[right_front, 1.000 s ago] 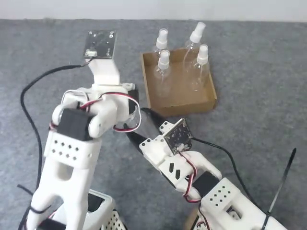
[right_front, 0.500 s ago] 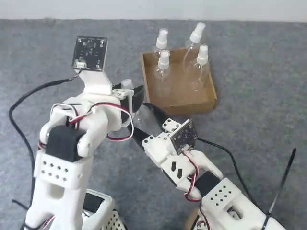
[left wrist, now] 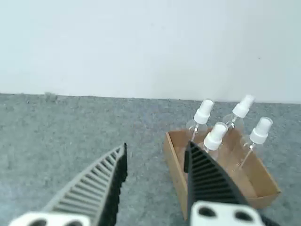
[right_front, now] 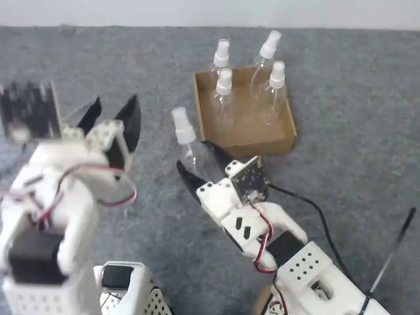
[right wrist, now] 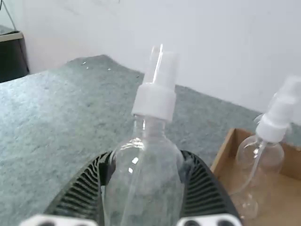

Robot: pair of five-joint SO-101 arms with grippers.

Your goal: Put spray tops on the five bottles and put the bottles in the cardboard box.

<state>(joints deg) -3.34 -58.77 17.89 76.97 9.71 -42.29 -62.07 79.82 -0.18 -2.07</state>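
One white arm, the left arm [right_front: 59, 190], rears high at the left side of the grey carpeted table [right_front: 341, 98], its black-fingered left gripper [right_front: 116, 102] [left wrist: 156, 148] spread wide, gripping and touching nothing. Reaching low from the near right, the right arm [right_front: 262, 230] has its right gripper [right_front: 191, 154] [right wrist: 143, 165] pinching the body of an upright clear plastic bottle with a white spray top [right_front: 184, 134] [right wrist: 146, 174], near the brown cardboard box [right_front: 200, 111] [left wrist: 174, 160]. Four more capped bottles [right_front: 224, 82] stand at the box, two plainly inside, the two farthest at its far rim
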